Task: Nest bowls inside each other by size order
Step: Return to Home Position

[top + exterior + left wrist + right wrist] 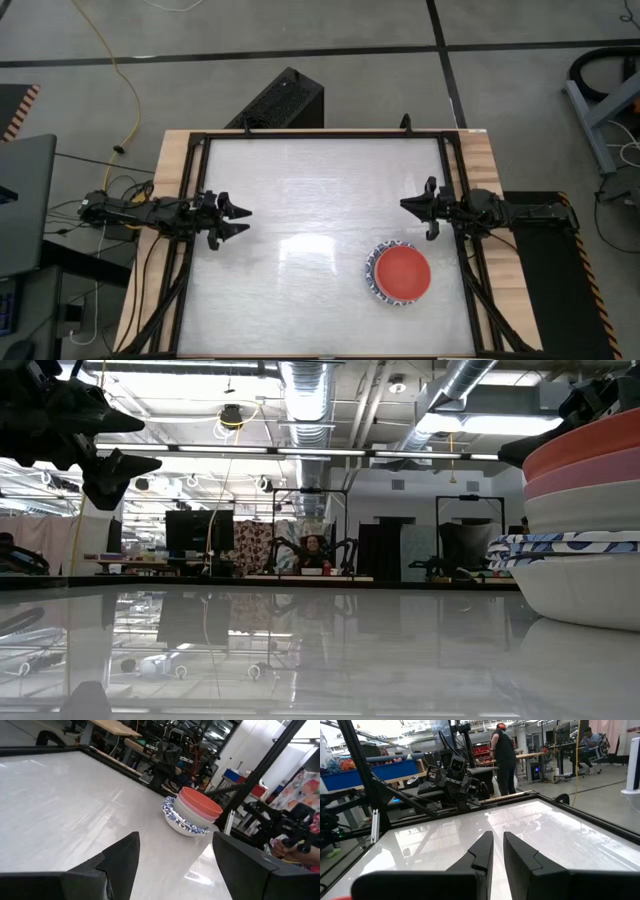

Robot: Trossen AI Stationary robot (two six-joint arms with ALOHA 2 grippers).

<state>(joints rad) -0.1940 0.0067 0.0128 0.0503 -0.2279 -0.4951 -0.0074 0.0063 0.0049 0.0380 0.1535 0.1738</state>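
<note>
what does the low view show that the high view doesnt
Only the low view: the stack side-on, layer by layer. The red bowl sits on the pink bowl, with a cream-white bowl and blue-rimmed bowls beneath. It also shows the room behind. Only the high view: the whole table, with the stack on the right arm's side, clear of the right gripper. Both: the red bowl on top and the open left gripper.
</note>
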